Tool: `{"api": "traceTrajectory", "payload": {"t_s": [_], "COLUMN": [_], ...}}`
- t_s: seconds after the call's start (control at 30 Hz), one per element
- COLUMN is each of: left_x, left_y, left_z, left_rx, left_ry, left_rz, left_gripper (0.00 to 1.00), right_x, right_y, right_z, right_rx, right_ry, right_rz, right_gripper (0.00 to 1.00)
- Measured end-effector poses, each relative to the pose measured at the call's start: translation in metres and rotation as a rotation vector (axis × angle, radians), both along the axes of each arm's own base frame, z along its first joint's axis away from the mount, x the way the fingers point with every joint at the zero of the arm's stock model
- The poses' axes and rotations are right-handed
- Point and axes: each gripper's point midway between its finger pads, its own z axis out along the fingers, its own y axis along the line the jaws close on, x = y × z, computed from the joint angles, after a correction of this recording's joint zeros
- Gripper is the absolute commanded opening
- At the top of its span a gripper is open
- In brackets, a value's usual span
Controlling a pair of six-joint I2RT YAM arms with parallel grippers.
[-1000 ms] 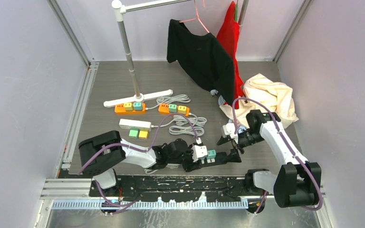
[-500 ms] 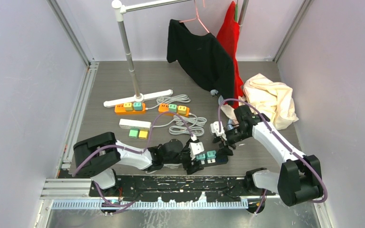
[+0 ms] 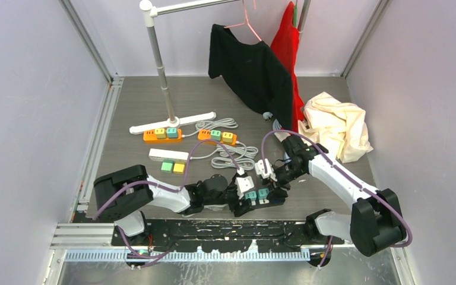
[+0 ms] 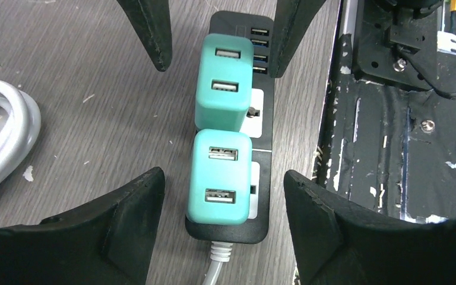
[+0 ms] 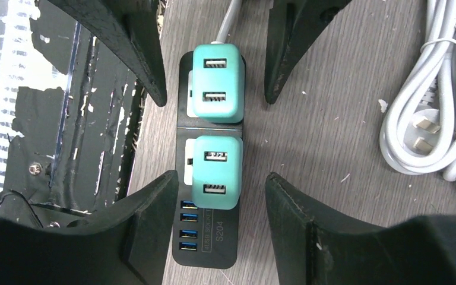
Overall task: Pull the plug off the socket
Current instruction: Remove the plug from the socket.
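Observation:
A black socket strip (image 3: 273, 199) lies near the table's front edge with two teal plugs (image 3: 250, 195) (image 3: 263, 192) seated in it. In the left wrist view my left gripper (image 4: 222, 178) is open. Its fingers (image 4: 130, 225) stand well clear on both sides of the cable-end teal plug (image 4: 221, 176). In the right wrist view my right gripper (image 5: 219, 178) is open, straddling the other teal plug (image 5: 215, 172) beside the USB ports (image 5: 191, 225), with small gaps on both sides. The two grippers face each other over the strip (image 5: 208, 249).
Two orange strips (image 3: 162, 135) (image 3: 217, 136), a white strip (image 3: 168, 155), loose green and yellow plugs (image 3: 172, 167) and coiled white cables (image 3: 234, 155) lie behind. A clothes rack base (image 3: 172, 123), hanging black garment (image 3: 252, 71) and cream cloth (image 3: 335, 124) stand farther back. Black mounting rail (image 4: 392, 119) borders the strip.
My right arm swung left and down onto the strip, its jaws narrowing around the plug. My left gripper's jaws spread wider and stayed at the strip's cable end.

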Motion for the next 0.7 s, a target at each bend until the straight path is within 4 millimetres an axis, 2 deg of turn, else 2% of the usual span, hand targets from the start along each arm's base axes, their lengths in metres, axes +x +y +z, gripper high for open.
{"api": "traceTrajectory", "payload": {"t_s": [0.2,0.43,0.7], "left_x": [0.0,0.003,0.004], "left_y": [0.001,0.001,0.003], "left_z": [-0.013,-0.016,-0.029], "left_rx": [0.026,0.03,0.057], "left_ry": [0.012,0.006,0.013], "left_rz": [0.003,0.019,0.027], "left_gripper": [0.73,0.71,0.64], "right_x": [-0.001,0.001,0.0], "right_y": [0.002,0.003,0.003], "right_z": [-0.003,-0.004,-0.005], "right_rx": [-0.019,-0.03,-0.033], "right_ry": [-0.01,-0.005,0.003], "right_rz": [0.018,0.0,-0.001], "right_gripper": [0.53,0.45,0.44]}}
